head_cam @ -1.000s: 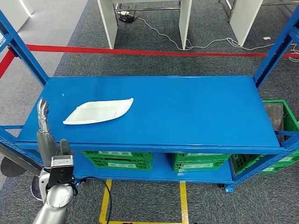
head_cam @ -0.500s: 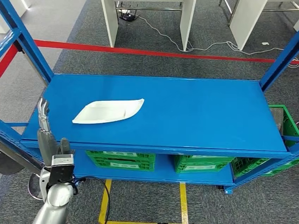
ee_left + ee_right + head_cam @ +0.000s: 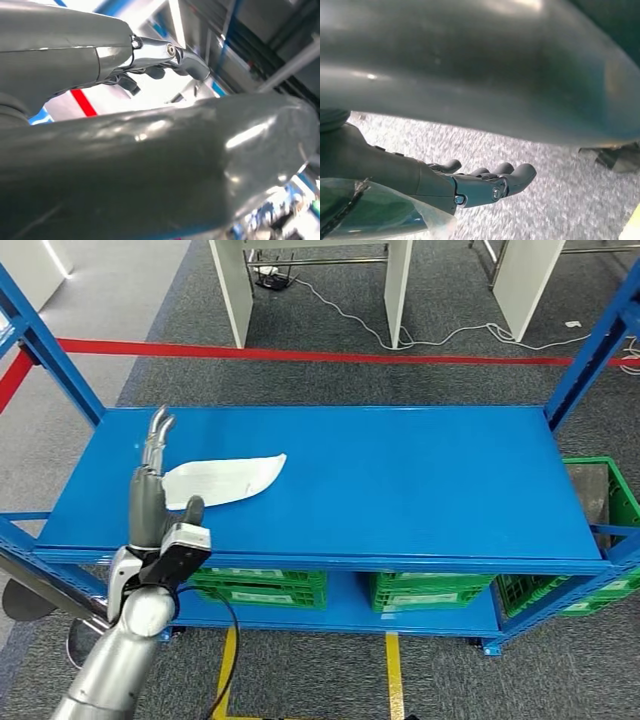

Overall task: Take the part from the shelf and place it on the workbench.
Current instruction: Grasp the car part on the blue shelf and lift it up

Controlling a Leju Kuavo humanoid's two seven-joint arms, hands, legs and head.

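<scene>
Part (image 3: 226, 480) on shelf (image 3: 392, 480), its near end behind left hand (image 3: 151, 502).

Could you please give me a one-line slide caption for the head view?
Left hand, fingers extended, reaches over the blue shelf at the near end of the flat white part.

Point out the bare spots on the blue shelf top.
Bare: the whole stretch of the blue shelf top from the white part to the right posts, plus the strip behind the part. Crowded: the left end, where the left robot hand reaches over the part.
</scene>
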